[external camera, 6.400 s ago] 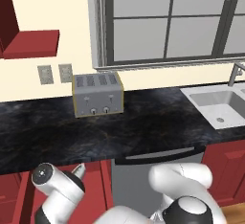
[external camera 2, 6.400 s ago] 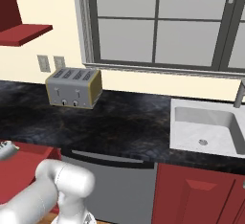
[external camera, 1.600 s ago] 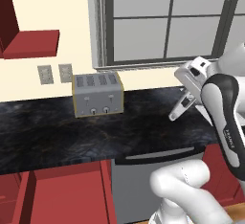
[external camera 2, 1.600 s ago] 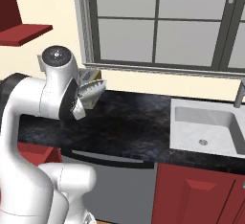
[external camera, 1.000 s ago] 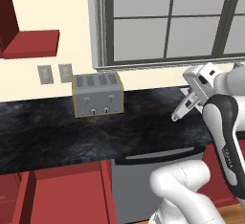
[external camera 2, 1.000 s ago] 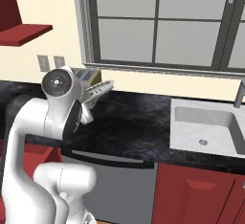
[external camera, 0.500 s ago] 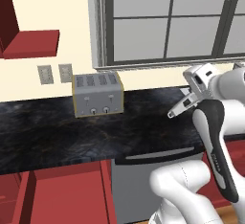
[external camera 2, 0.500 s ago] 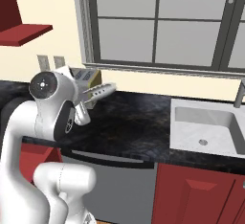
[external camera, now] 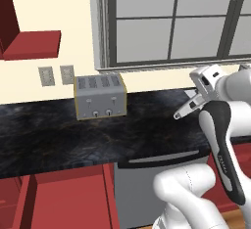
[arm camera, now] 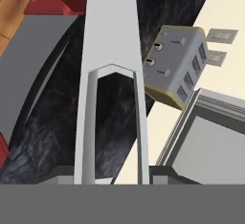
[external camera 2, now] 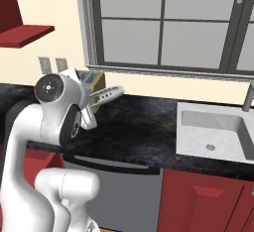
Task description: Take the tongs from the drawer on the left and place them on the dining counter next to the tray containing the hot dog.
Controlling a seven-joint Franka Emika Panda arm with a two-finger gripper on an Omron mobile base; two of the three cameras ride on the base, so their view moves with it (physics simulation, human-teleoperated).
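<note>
At the far left of the left base view, the drawer stood pulled out below the black counter, its dark red front low in the frame. You could see some of its inside from that angle. To its right sat the four-slot toaster against the wall, just right of two wall outlets. Next came the grey dishwasher front with its bar handle.

Further right, the tongs were up in the air above the counter edge, carried by the gripper. In the right base view the tongs projected roughly level from the hand, pointing toward the window. The sink lay well apart at the right.

In the hand view the tongs ran straight out from between the fingertips, two pale arms meeting at a closed loop. The jaws were clamped across both arms near the closed loop, pressing them together.

Treat the tongs as light, stiff and smooth metal. You should expect them to pivot in a narrow pinch, because most of their length overhung the jaws. The sprung arms push outward, which likely helps the grip. Swing slowly during the carry. Neither the dining counter nor the tray was in sight.
</note>
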